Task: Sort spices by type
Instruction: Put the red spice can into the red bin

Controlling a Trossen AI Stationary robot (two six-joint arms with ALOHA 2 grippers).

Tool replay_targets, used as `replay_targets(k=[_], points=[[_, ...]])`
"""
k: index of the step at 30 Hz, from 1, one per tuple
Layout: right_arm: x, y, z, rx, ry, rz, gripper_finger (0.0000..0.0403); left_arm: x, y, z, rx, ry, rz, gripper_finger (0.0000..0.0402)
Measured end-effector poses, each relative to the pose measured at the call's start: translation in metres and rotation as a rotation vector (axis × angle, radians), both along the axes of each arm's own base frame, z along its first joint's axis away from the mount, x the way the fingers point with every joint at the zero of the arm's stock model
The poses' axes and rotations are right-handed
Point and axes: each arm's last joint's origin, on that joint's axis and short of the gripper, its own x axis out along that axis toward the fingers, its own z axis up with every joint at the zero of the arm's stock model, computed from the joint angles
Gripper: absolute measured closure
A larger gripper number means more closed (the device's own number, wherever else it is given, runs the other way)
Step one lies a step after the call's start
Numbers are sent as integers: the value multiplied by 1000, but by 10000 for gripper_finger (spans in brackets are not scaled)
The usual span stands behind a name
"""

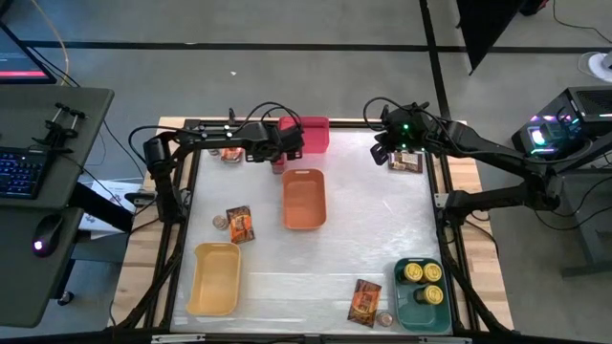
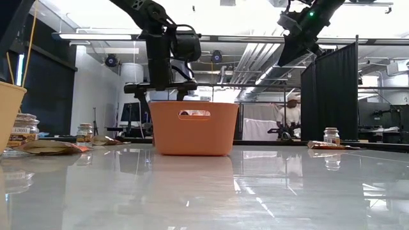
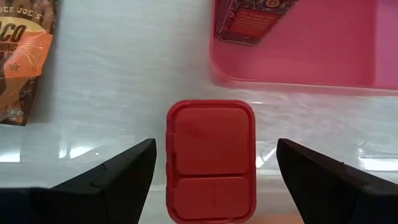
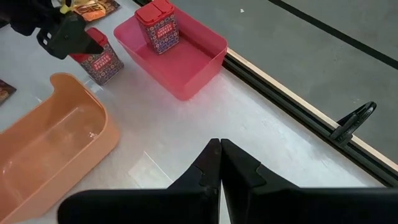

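While the right gripper (image 4: 219, 163) hangs clenched, the left gripper (image 3: 211, 171) straddles, fingers released, an upright red box (image 3: 211, 160) beside the pink bin (image 3: 298, 56).

Red box (image 3: 211, 160) upright, red flip lid up, between open left gripper (image 3: 211, 180) fingers; second red box (image 4: 157, 26) beyond, in pink bin (image 4: 186, 65).

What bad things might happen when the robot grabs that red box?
The left gripper is open over the red box, which stands close beside the pink bin and the orange bin. Going down, a finger might land on the box's lid instead of beside it, or bump a bin wall. The box is tall and upright, so an off-centre squeeze could tip it over. The right gripper waits shut farther along the table's far edge, so a crash between arms seems unlikely.
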Motion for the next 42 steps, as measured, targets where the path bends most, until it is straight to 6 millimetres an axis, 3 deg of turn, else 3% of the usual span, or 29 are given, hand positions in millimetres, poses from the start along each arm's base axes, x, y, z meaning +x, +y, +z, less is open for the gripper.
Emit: replay_targets(k=[10,42], points=[[0,0,0,1,-1,-1,403,-5,4,-9,-11,37,0,80],[0,0,0,4,-5,-1,403,0,4,-8,-5,27,-86,80]])
